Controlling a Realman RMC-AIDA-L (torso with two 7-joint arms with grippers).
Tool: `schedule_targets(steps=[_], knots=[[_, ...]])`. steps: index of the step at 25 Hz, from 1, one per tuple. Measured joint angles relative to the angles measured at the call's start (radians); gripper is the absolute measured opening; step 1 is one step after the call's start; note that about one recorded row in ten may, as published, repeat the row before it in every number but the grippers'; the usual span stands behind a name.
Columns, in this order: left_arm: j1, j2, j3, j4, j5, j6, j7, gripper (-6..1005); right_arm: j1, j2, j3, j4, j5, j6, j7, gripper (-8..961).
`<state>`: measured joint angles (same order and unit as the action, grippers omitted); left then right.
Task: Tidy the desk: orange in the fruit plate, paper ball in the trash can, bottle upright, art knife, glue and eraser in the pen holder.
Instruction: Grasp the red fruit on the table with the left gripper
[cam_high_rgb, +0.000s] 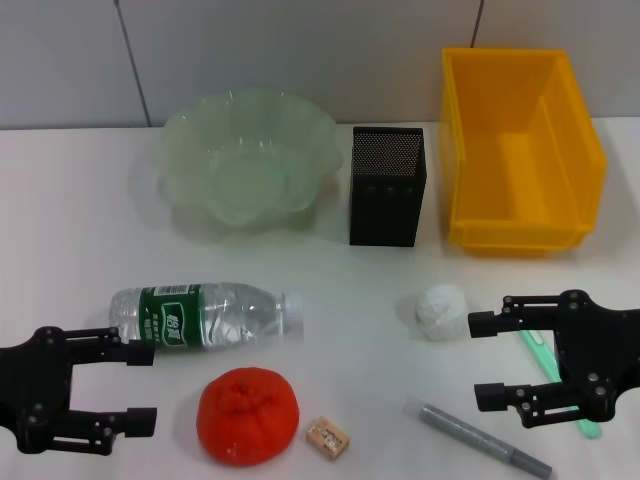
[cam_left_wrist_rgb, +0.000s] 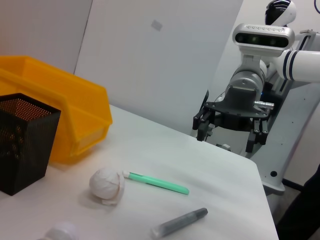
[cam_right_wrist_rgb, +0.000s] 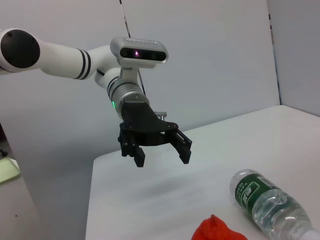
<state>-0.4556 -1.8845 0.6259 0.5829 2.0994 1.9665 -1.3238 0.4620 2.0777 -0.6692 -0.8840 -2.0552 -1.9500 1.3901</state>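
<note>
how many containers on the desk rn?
3, all along the far edge: fruit plate toward the robot's left, pen holder in the middle, trash can toward its right. All three look empty; the pen holder's bottom isn't visible.

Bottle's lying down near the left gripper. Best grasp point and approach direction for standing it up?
Probably grip the bottle across its labelled body, coming from above with the open left gripper. It lies on its side, white cap pointing toward the paper ball, base toward the robot's left. The round body gives parallel sides, and the orange sits close in front, so a low frontal approach looks crowded.
</note>
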Motion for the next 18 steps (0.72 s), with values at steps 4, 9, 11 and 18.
schedule_targets(steps=[4,9,11,18], knots=[[0.0,-0.003,0.0,0.0,0.007,-0.003,0.0,815,0.0,0.0,0.0,0.001,0.0,0.0,0.0,760],[0.002,-0.002,0.0,0.0,0.008,-0.003,0.0,814,0.0,-0.001,0.0,0.001,0.0,0.0,-0.001,760],[0.003,-0.002,0.0,0.0,0.008,-0.003,0.0,814,-0.002,-0.001,0.001,0.001,0.0,0.0,-0.002,760],[-0.002,-0.002,-0.005,0.0,0.008,-0.006,0.009,815,-0.013,-0.001,0.01,-0.003,0.0,0.0,-0.002,760]])
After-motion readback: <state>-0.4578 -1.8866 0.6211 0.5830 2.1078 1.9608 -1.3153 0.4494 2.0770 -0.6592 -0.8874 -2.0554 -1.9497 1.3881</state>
